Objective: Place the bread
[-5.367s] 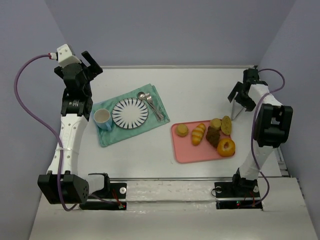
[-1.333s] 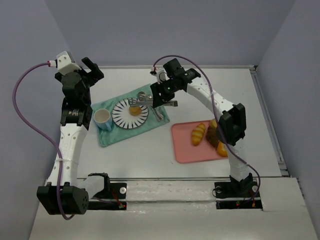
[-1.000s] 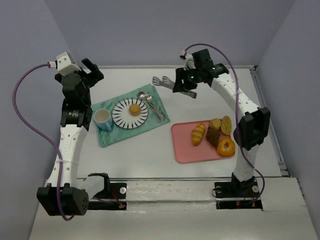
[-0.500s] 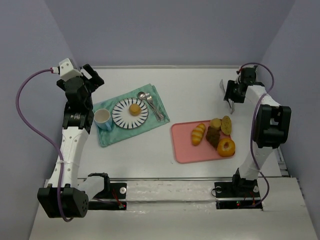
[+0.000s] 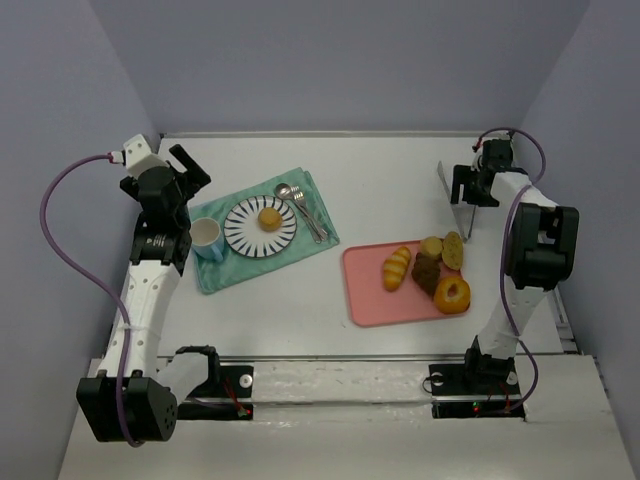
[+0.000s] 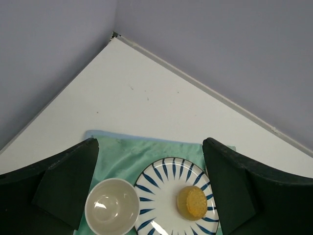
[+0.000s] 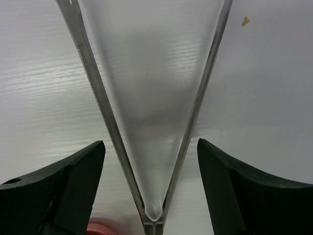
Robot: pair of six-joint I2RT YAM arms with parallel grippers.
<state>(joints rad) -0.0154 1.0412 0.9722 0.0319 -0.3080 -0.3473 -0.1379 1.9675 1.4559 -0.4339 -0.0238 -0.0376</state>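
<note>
The bread [image 5: 269,218], a small round golden bun, lies on the blue-striped white plate [image 5: 240,228], right of its middle. In the left wrist view the bread [image 6: 191,202] lies on the plate [image 6: 156,191] beside the white cup [image 6: 111,213]. My left gripper [image 5: 186,166] is open and empty, raised behind the cup; in its own view the left gripper [image 6: 150,144] frames the plate and cup. My right gripper [image 5: 455,200] is open and empty at the far right of the table, behind the tray. In its own view the right gripper [image 7: 150,144] holds nothing.
Plate, cup [image 5: 205,236], spoon and fork [image 5: 300,205] sit on a green cloth [image 5: 225,268]. A pink tray [image 5: 365,300] at the right holds a striped yellow roll [image 5: 397,268], a brown piece, two small buns and an orange doughnut [image 5: 452,294]. Walls enclose the table.
The right gripper carried the bun from the tray to the plate, let it go there, and drew back to the far right. The left arm shifted slightly.
</note>
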